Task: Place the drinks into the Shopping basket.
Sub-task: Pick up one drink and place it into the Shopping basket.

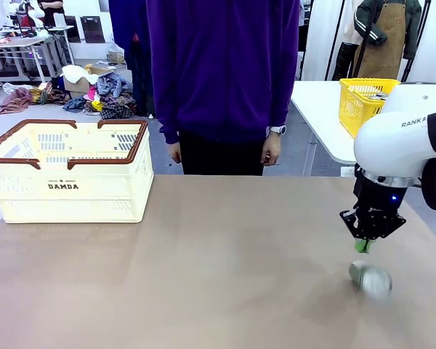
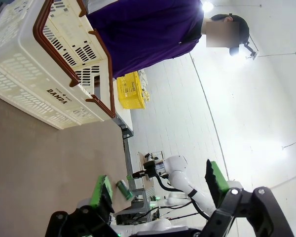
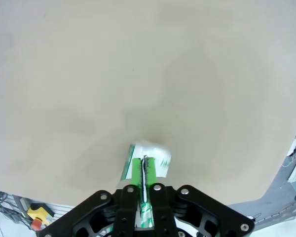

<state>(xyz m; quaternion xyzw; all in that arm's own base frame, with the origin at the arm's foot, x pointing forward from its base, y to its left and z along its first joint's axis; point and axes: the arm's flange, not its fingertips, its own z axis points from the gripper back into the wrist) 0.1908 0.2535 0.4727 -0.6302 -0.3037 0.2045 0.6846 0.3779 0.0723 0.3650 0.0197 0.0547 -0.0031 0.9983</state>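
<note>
— Where is the drink?
— The green can (image 1: 369, 279) lies on the table (image 1: 203, 276), blurred in the front view, just under my right gripper (image 1: 363, 246), whose pads are pressed together on nothing. My right wrist view adds the can's white lettering.
— Your left?
— My left gripper (image 2: 158, 186) hangs with jaws spread wide, holding nothing; its camera catches that can far off.
— The containers?
— The Shopping basket (image 1: 69, 196) sits at the table's far left, well apart from the can; its floor is hidden behind the near wall. The yellow mesh basket (image 1: 365, 105) stands on another table; its contents I cannot make out.
</note>
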